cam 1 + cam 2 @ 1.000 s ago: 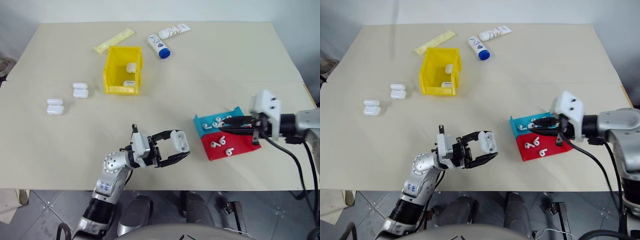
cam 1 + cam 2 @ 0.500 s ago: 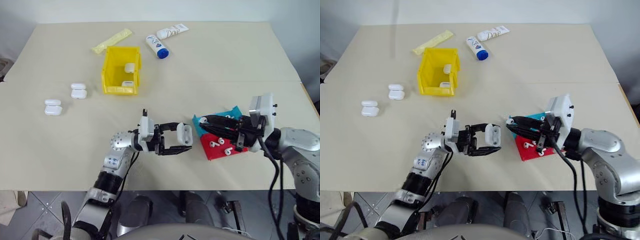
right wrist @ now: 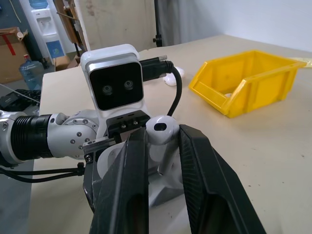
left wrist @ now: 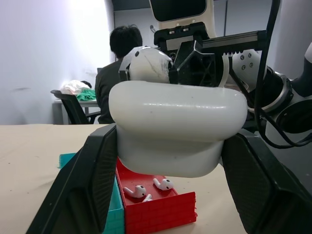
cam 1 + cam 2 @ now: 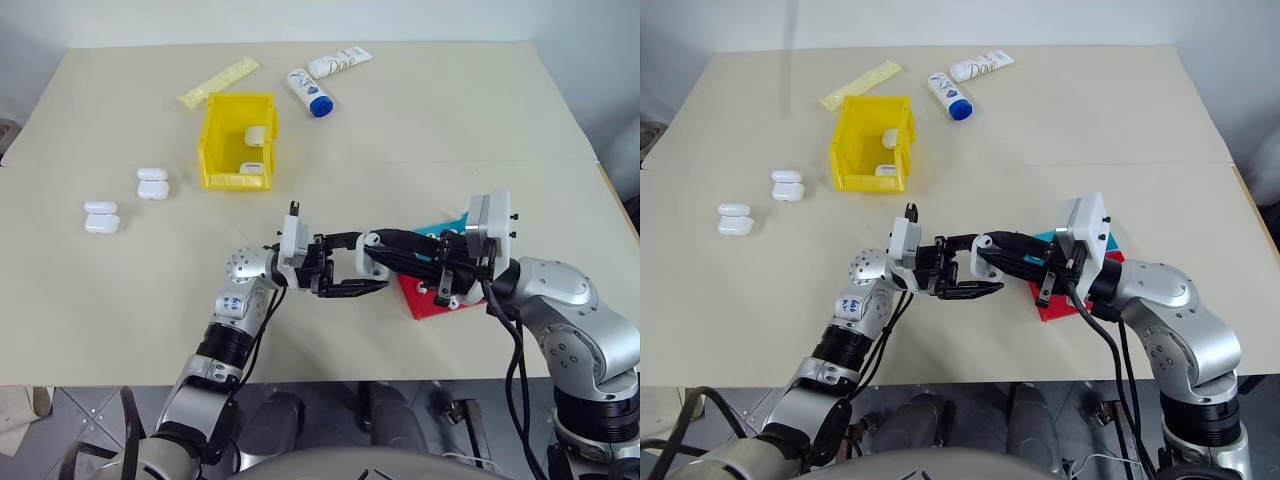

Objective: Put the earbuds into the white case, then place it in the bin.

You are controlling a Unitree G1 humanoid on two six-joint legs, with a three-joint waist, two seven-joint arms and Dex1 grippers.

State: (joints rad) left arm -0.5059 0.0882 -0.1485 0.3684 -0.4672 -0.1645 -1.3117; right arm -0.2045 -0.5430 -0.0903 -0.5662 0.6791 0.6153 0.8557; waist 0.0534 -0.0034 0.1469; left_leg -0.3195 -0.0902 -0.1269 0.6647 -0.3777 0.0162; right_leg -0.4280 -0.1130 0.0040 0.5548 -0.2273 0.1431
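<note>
Beige worktop, near its front edge: left gripper (image 5: pixel 350 274) clamps the white case (image 4: pixel 178 127) (lid open). Right gripper (image 3: pixel 163 146) pinches an earbud (image 3: pixel 162 130) right above it; bin (image 5: pixel 240 140) sits toward the far-left corner.

On the table (image 5: pixel 450 120), the bin (image 5: pixel 237 140) stands far left of centre with cases inside it. Two tubes (image 5: pixel 322 80) lie behind it to the right. Two cases (image 5: pixel 125 200) lie left of the bin. Near the front right sit two trays (image 5: pixel 430 290) holding earbuds (image 4: pixel 146 187).
</note>
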